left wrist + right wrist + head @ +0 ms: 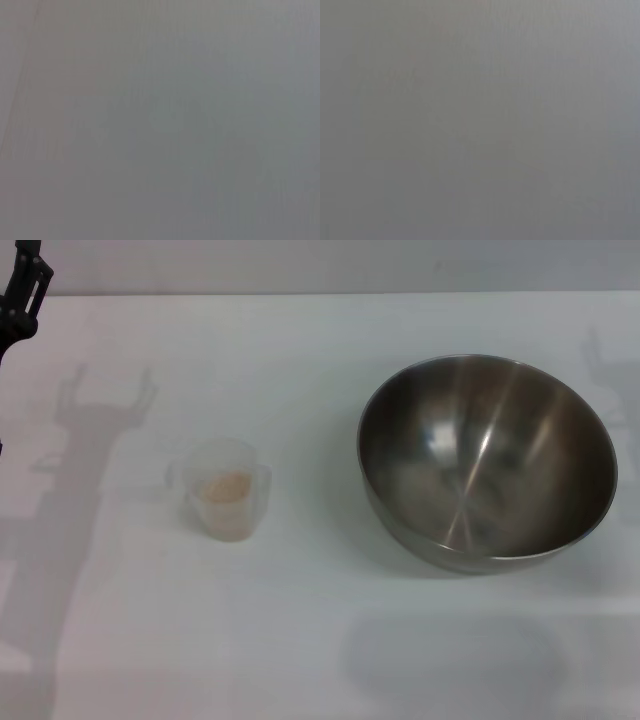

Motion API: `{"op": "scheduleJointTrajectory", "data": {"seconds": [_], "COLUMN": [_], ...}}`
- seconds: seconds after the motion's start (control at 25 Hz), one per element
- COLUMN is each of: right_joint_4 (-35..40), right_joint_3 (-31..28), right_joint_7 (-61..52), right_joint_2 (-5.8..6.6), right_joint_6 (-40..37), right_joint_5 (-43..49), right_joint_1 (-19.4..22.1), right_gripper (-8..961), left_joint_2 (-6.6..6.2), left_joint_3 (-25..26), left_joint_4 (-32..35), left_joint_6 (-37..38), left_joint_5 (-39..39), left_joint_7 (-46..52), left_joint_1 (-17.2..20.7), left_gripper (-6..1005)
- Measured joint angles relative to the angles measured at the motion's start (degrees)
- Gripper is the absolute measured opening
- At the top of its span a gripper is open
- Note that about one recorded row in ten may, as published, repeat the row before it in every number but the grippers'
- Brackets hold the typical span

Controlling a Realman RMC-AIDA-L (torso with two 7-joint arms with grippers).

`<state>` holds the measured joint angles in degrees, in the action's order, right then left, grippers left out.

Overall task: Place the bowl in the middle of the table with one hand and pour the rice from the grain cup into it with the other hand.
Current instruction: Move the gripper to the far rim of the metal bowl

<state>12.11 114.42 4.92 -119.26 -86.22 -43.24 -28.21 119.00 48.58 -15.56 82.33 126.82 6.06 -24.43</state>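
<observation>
The bowl (487, 462) sits upright on the table (300, 640) toward its right edge, roughly midway between the far and near edges. The grain cup (224, 500) stands upright to its left, well apart from it and a little nearer the near edge. The rice (225, 487) lies inside the cup. Part of the left arm (22, 290) shows above the far left corner. Both wrist views show only a blank surface, possibly the tabletop.
</observation>
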Motion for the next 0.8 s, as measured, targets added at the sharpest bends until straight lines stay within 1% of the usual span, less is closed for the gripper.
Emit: {"op": "scheduleJointTrajectory", "data": {"seconds": [0.8], "right_joint_4": [0.17], "right_joint_3": [0.08], "right_joint_7": [0.00], "right_joint_2": [-0.01], "right_joint_6": [0.00], "right_joint_5": [0.07], "right_joint_1": [-0.39], "right_gripper": [656], "left_joint_2": [0.01], "left_joint_3": [0.02], "left_joint_4": [0.00], "left_joint_6": [0.11], "left_joint_5": [0.00], "left_joint_7": [-0.07], "left_joint_1": [-0.18], "left_gripper": [868]}}
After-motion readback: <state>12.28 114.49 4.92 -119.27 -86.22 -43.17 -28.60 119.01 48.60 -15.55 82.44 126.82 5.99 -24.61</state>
